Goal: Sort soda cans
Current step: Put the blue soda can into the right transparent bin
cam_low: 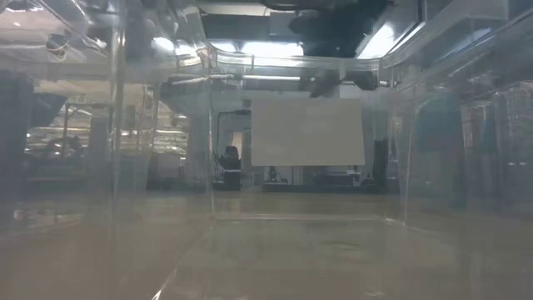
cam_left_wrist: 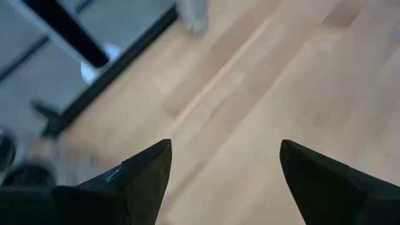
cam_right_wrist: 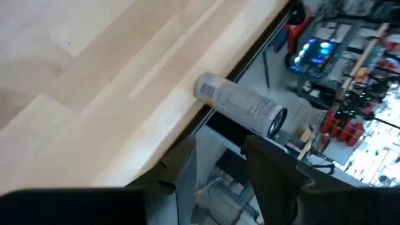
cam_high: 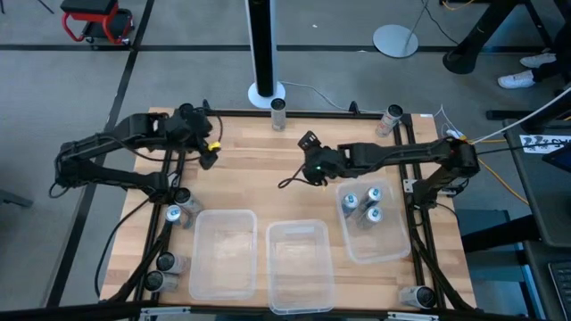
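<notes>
Right arm (cam_high: pixel 393 153) stretches across table (cam_high: pixel 259 169), left arm (cam_high: pixel 116 147) bent.

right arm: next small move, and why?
Probably move the right gripper down toward the right bin. Its fingers are partly open and empty, and its wrist view shows the can standing at the table's far edge. The right bin already holds three cans; the other two look empty. The left gripper moves, open, over bare wood.
</notes>
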Motion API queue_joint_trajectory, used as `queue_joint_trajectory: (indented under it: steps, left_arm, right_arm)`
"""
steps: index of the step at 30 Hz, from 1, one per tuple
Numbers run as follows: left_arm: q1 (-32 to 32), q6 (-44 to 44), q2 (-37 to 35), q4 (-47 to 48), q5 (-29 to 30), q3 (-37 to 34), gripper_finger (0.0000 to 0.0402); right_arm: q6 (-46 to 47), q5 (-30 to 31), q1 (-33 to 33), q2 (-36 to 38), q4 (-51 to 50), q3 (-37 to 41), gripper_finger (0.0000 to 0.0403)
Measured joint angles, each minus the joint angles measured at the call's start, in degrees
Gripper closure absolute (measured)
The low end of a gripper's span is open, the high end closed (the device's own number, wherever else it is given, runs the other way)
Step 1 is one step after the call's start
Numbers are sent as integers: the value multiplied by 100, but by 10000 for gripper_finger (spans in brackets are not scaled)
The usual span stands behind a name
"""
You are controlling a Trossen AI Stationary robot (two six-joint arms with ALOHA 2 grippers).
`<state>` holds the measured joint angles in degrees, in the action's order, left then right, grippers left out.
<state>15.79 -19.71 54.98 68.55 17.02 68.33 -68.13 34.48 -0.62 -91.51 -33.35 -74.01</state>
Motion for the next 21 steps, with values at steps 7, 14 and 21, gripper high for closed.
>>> queue_joint_trajectory:
  steps: [7, 14, 21]
  left_arm:
    - [-487, -1568, 107, 2048, -48, 976, 114]
    - [-1404, -2450, 173, 2167, -842, 953, 114]
    - [-2482, -3303, 373, 2142, -867, 875, 114]
  right_arm:
    - [63, -254, 58, 725, 1452, 1491, 267]
    - [216, -199, 389, 886, 2052, 2024, 267]
    - [208, -125, 601, 904, 2300, 2002, 267]
